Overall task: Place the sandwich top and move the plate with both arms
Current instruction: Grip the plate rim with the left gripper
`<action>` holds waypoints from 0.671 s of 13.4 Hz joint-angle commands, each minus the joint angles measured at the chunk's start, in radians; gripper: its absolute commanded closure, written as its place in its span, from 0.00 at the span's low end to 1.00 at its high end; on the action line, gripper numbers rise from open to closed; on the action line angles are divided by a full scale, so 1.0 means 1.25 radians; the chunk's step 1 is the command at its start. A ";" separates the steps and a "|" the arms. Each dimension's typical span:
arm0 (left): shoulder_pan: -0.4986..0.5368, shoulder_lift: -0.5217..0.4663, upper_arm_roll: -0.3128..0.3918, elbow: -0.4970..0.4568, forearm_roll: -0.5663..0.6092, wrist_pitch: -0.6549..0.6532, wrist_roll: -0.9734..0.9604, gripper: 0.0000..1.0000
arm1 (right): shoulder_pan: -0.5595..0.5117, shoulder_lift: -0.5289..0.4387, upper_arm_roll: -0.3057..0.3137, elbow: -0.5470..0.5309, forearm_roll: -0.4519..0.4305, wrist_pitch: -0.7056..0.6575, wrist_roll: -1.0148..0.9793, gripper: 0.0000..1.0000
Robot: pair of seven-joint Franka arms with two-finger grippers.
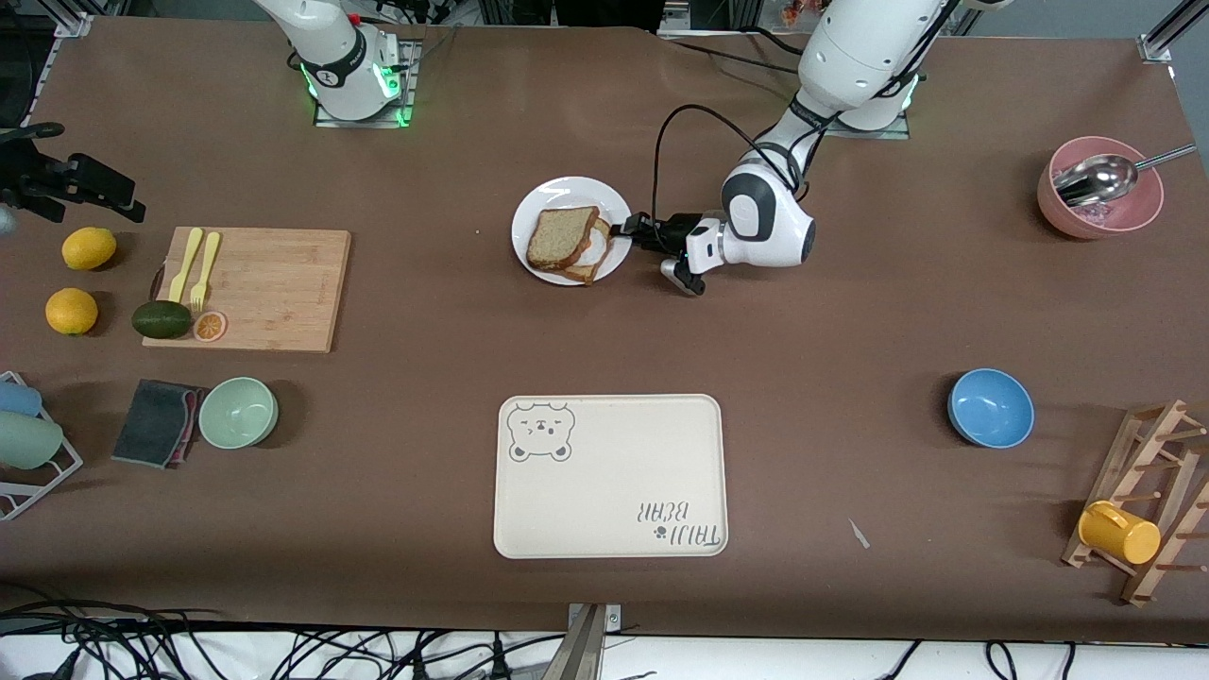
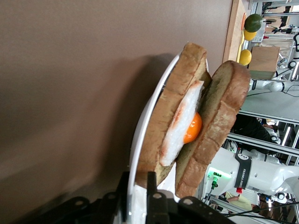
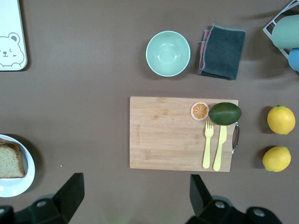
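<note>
The white plate (image 1: 567, 186) sits mid-table toward the robots' bases. On it a toast slice with a fried egg (image 2: 174, 112) carries the brown sandwich top (image 1: 562, 236), laid slightly askew over the egg. My left gripper (image 1: 631, 229) is low at the plate's edge on the left arm's side, shut on the plate's rim. In the left wrist view its gripper (image 2: 137, 185) has one finger under the rim (image 2: 148, 116) and one on top, with the sandwich top (image 2: 219, 116) just ahead. My right gripper (image 3: 135, 196) hangs open and empty, high over bare table beside the cutting board; the plate (image 3: 25, 179) shows at its view's edge.
A cream bear tray (image 1: 610, 475) lies nearer the front camera than the plate. Toward the right arm's end are a cutting board (image 1: 247, 289) with a fork, a knife and avocado, lemons (image 1: 89, 248), a green bowl (image 1: 238, 412) and a cloth. A blue bowl (image 1: 990, 407), pink bowl (image 1: 1099, 187) and mug rack stand toward the left arm's end.
</note>
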 commanded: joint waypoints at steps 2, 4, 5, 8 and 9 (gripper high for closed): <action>0.000 -0.002 -0.001 -0.002 -0.028 0.003 0.038 1.00 | -0.008 0.000 0.008 0.008 0.000 -0.011 0.002 0.00; 0.000 -0.002 -0.001 -0.001 -0.028 0.003 0.039 1.00 | -0.009 0.000 0.008 0.008 0.000 -0.011 0.002 0.00; 0.001 -0.002 -0.001 -0.001 -0.028 0.003 0.040 1.00 | -0.009 0.000 0.008 0.008 0.000 -0.011 0.002 0.00; 0.011 -0.002 0.000 0.007 -0.028 0.003 0.039 1.00 | -0.009 0.000 0.008 0.008 0.000 -0.011 0.002 0.00; 0.019 -0.002 0.000 0.010 -0.029 0.003 0.040 1.00 | -0.009 0.000 0.008 0.008 0.000 -0.011 0.002 0.00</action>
